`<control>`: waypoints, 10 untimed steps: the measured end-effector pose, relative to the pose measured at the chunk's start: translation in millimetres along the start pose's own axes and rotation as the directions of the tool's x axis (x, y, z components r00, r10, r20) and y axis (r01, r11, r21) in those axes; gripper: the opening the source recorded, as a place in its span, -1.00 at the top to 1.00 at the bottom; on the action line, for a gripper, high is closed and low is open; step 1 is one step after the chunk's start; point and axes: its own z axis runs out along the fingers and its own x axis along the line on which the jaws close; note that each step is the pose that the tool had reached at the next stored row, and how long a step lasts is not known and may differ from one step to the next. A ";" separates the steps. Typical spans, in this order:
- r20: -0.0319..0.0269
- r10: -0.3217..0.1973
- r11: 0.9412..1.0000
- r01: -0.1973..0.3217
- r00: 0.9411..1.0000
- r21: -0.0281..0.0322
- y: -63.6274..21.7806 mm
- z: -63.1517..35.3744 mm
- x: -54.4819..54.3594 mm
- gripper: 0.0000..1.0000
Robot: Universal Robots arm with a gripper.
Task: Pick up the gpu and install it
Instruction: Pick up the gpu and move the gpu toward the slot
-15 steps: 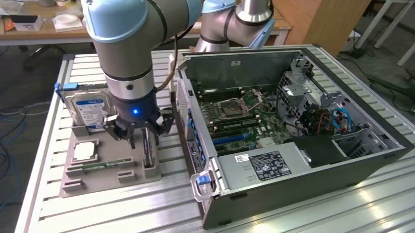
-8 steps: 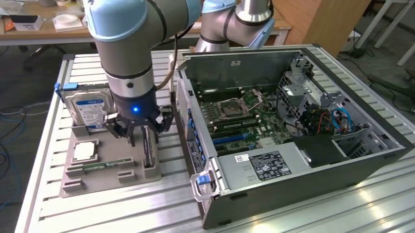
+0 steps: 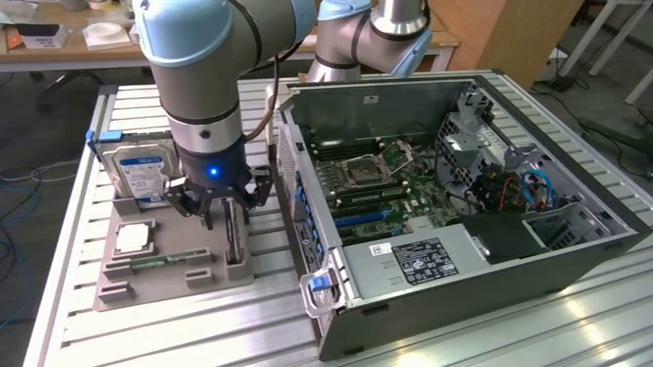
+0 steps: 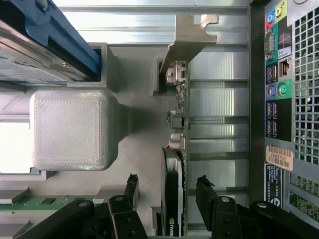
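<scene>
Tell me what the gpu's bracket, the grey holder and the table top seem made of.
Bracket of the gpu: bare metal, likely steel, seen as a thin bent sheet with a dull silver sheen.
Grey holder: plastic, probably 3D-printed, with a matte surface and fine diagonal layer lines.
Table top: looks like brushed aluminium, from its pale ribbed slats with soft glare.

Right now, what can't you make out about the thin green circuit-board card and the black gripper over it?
- Exterior view: the thin green circuit-board card is partly hidden behind the black gripper.
- Wrist view: the card is edge-on, so both faces are hidden; its end by the gripper is cut off by the picture's edge.
- Wrist view: the beige sticker has print too small to read.
</scene>
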 end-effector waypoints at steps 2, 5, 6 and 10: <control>0.000 0.000 1.000 0.000 1.000 0.000 0.0 0.0 -0.1 -0.18; 0.000 0.000 1.000 0.000 1.000 0.000 0.1 0.1 -0.3 -0.18; 0.000 0.000 1.000 0.000 1.000 0.000 0.1 0.7 -0.6 -0.18; 0.000 0.000 1.000 0.000 1.000 0.000 -0.1 3.2 -0.6 -0.18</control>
